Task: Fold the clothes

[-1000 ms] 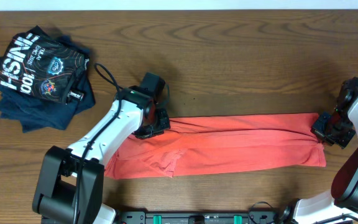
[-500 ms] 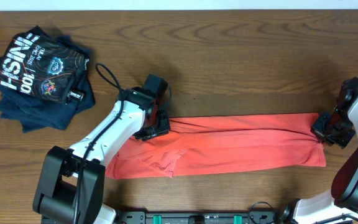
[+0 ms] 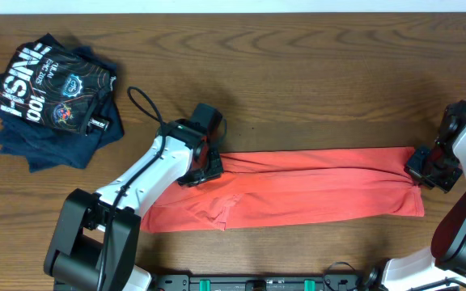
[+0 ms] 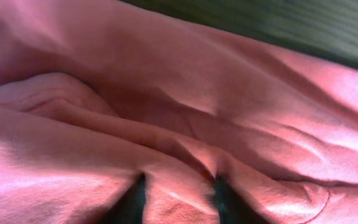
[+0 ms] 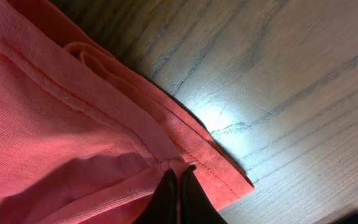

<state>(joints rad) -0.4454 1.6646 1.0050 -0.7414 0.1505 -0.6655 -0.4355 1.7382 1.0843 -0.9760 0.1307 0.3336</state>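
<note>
Both reach down | left gripper point(image 4: 178, 194) closing over T-shirt point(image 3: 314, 194) fold | right gripper point(image 5: 178, 182) clamps corner

The left gripper point(image 3: 204, 168) has slid a little to the right along the upper edge of the shirt point(image 3: 314, 190), and slightly toward the near side of the table. Its white arm point(image 3: 148, 174) has swung the same way. The black cable point(image 3: 140, 101) looped above the arm has shifted right with it. The shirt's lower left corner now lies a touch further right than before.
</note>
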